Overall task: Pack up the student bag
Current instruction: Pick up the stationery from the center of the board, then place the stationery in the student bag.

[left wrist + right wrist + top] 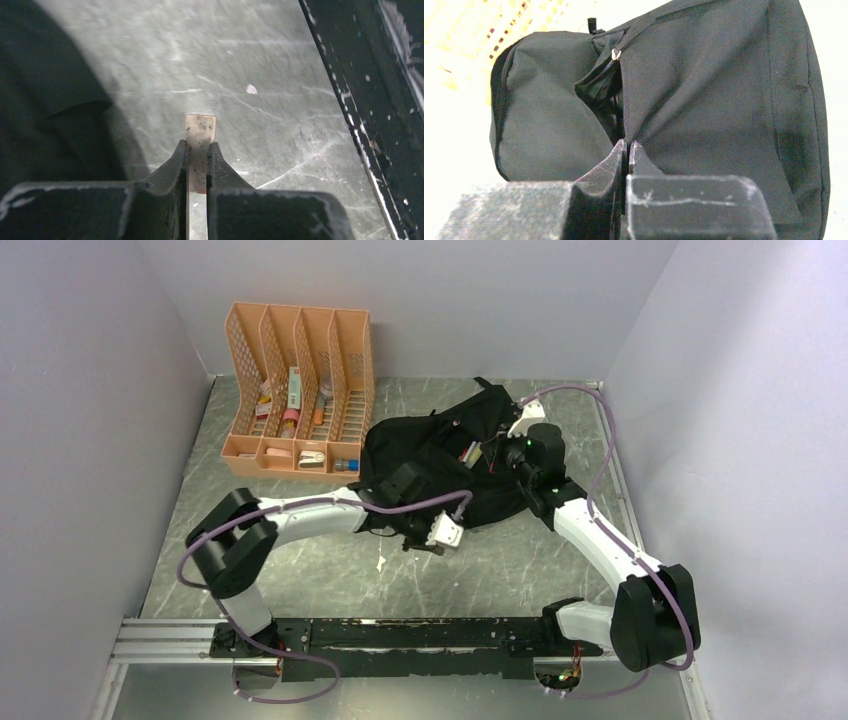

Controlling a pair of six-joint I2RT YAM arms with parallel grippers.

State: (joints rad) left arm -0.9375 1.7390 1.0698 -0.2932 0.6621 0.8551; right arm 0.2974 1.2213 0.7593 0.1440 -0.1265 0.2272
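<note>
The left gripper (199, 146) has its fingers clamped on a small tan piece (200, 127) over the tabletop (260, 60). The student bag (440, 455) lies just far of it (long axis left-right), and the right gripper (627, 144), fingers together, pinches its fabric on the right side.

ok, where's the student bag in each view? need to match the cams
Top external: student bag centre, far half of table, right of the orange rack.
Left wrist: bag's dark fabric along left edge; left gripper pinches a tan slip.
Right wrist: bag fills most of frame; right gripper pinches its fabric.
Shared landmark: orange rack, upper left in top and right wrist; not in left wrist.
</note>
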